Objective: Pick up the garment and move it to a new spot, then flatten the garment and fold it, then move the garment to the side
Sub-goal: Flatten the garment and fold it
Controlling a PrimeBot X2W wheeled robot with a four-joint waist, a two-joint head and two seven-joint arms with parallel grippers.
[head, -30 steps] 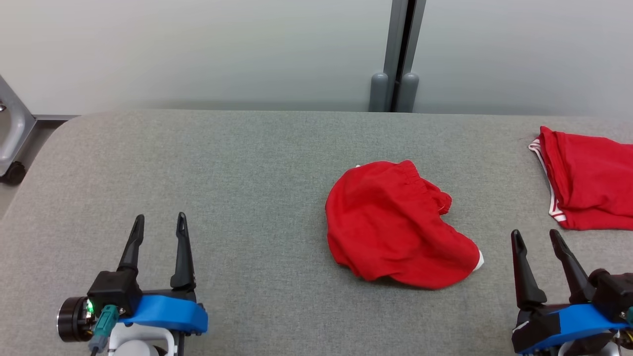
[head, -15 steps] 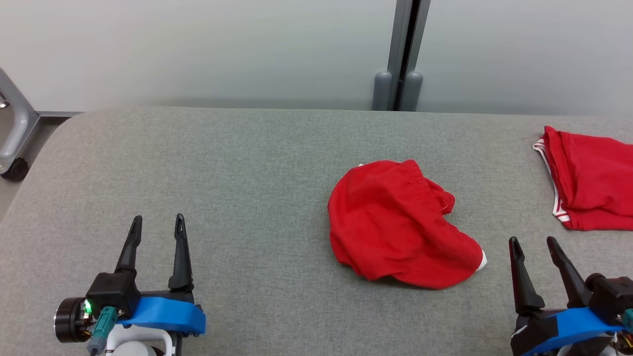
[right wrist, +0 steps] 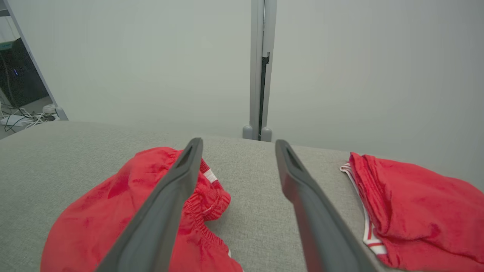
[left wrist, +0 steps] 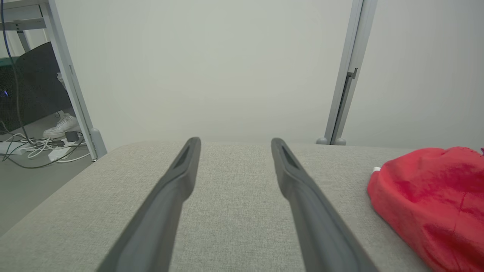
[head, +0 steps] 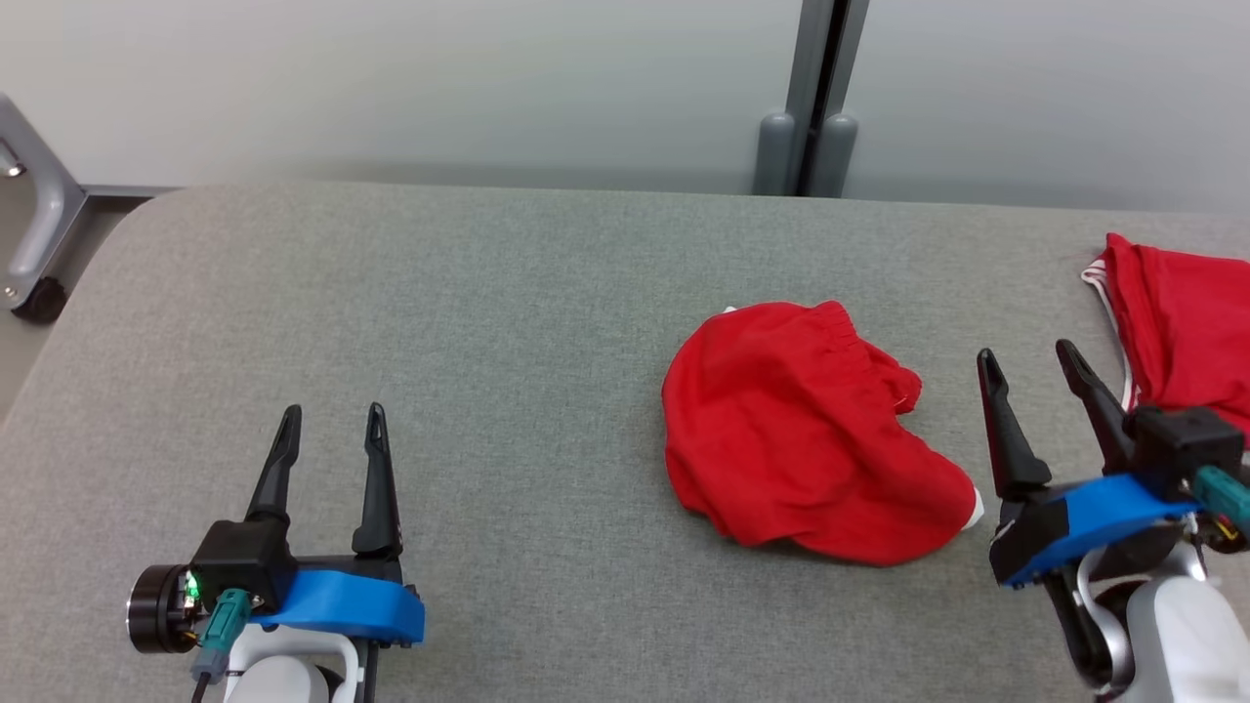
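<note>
Gaping empty, the right gripper (head: 1025, 350) is held just beside the crumpled red garment (head: 801, 430). The garment is bunched on the grey table (head: 469, 293), its long axis slanted from far left to near right, with the white-trimmed corner nearest that gripper. The left gripper (head: 333, 410) is held released, well apart.

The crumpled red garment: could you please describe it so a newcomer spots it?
On the grey table, look right of centre. The crumpled red garment lies there in a rounded heap; the folded red garment at the right edge lies flat.
</note>
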